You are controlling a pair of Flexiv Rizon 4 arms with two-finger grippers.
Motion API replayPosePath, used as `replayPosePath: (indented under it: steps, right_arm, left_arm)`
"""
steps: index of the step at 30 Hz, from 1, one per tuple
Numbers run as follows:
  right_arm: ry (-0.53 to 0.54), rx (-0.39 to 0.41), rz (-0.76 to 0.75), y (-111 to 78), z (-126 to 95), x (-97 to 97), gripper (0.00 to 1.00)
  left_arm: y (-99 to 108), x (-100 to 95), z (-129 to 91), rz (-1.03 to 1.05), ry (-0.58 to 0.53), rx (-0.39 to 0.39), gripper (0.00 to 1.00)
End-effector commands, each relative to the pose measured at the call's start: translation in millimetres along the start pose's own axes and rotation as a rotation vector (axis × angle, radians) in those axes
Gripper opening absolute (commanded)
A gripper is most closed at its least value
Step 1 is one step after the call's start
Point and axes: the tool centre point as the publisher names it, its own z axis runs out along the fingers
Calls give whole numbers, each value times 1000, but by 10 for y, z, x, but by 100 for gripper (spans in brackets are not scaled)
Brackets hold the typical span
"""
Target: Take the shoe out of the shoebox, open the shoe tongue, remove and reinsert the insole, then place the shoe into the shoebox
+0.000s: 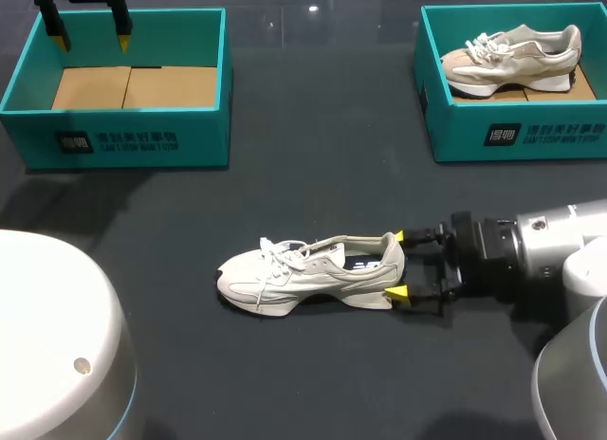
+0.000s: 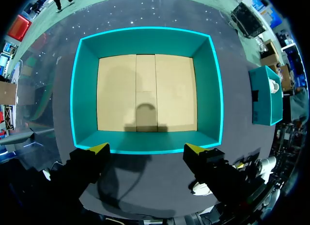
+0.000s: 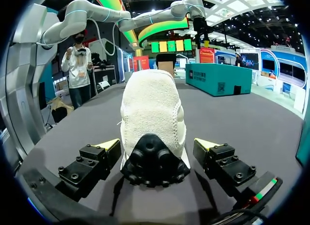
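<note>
Shoe (image 1: 303, 274) stands on its sole in the middle of the dark table (image 1: 313, 184), outside both boxes, its toe pointing toward the robot's left and its heel toward the right arm. The right gripper (image 1: 398, 265) sits low at that heel with its fingers spread wide, one yellow tip on each side. In the right wrist view the black heel of the shoe (image 3: 152, 108) fills the space between the tips of the gripper (image 3: 157, 143). A slim gap shows at one tip at least, so the fingers straddle the heel without clamping it.

The left gripper (image 1: 91, 37) hangs over the near edge of the left box (image 1: 114, 137), well apart from the shoe. In the left wrist view its fingers are wide apart and hold nothing (image 2: 152, 150). Beyond them the teal box (image 2: 145, 40) shows only its bare cardboard floor (image 2: 145, 94).

At the table's far right corner, the right box (image 1: 512, 137) holds a second shoe (image 1: 512, 59), lying with its toe toward the left.
</note>
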Motion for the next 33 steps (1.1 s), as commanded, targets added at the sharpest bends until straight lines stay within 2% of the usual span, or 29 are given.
replayPosePath:
  steps: [1, 19, 32, 33]
  right_arm:
    - [-2, 6, 4, 10, 64, 2, 100]
    - [32, 22, -14, 9, 288, -8, 100]
    - [44, 13, -18, -18, 362, 3, 100]
    - [46, 11, -19, -18, 367, 3, 95]
  left_arm:
    - [0, 0, 0, 0, 0, 0, 100]
    - [0, 0, 0, 0, 0, 0, 100]
    - [0, 0, 0, 0, 0, 0, 100]
    - [0, 0, 0, 0, 0, 0, 100]
